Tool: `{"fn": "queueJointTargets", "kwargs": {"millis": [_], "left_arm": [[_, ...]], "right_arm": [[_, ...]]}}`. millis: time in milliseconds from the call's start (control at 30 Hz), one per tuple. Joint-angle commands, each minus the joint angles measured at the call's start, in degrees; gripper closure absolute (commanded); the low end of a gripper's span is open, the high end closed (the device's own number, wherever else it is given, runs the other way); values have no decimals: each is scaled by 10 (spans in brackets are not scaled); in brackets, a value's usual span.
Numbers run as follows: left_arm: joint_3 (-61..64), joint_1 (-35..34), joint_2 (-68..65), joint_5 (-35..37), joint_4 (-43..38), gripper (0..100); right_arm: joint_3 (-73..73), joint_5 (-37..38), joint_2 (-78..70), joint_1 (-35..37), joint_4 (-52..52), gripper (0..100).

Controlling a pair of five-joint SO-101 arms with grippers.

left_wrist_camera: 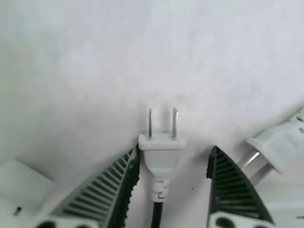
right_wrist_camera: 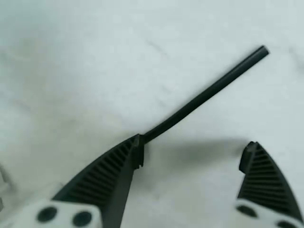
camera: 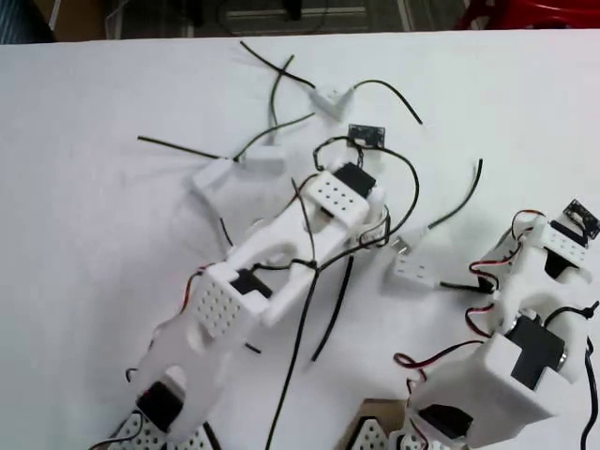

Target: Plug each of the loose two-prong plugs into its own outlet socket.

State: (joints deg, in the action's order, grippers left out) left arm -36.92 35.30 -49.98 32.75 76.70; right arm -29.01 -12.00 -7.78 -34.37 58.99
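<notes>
A white two-prong plug [left_wrist_camera: 160, 149] on a black cord lies on the white table between the fingers of my left gripper [left_wrist_camera: 175, 152], prongs pointing away. It rests against one ribbed finger [left_wrist_camera: 118, 180], with a gap to the other, and the gripper is open. A second white plug [left_wrist_camera: 273, 149] lies just beside it. My right gripper [right_wrist_camera: 194, 142] is open over bare table, with the free end of a black cord [right_wrist_camera: 209, 92] running out from one fingertip. In the high view, white plugs and sockets [camera: 330, 97] [camera: 234, 167] [camera: 412, 269] lie scattered.
The left arm [camera: 281, 244] stretches from the near left to mid-table. The right arm [camera: 525, 356] stands at the near right. Loose black cords [camera: 333, 309] cross the middle. A white block [left_wrist_camera: 19, 183] lies by the left gripper.
</notes>
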Motion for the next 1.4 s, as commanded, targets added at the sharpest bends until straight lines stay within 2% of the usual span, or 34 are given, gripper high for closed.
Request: {"fn": "queueJointTargets", "kwargs": {"millis": [0,367,600,1000,1067,1200,1367], "left_arm": [[-21,-22,2,4,-17,762],[-17,-28,2,4,-16,766],[-17,-26,1,4,-16,908],[-20,-19,0,0,6,943],[-21,-15,0,-27,-4,981],[-25,0,8,-86,-17,977],[-93,0,34,-154,39,977]], "right_arm": [[-1,3,-4,-3,-12,672],[-2,3,-4,-3,-12,672],[-2,3,-4,-3,-12,672],[-2,3,-5,-3,-12,672],[-2,3,-5,-3,-12,672],[-2,3,-5,3,-13,672],[-2,3,-5,8,-13,672]]}}
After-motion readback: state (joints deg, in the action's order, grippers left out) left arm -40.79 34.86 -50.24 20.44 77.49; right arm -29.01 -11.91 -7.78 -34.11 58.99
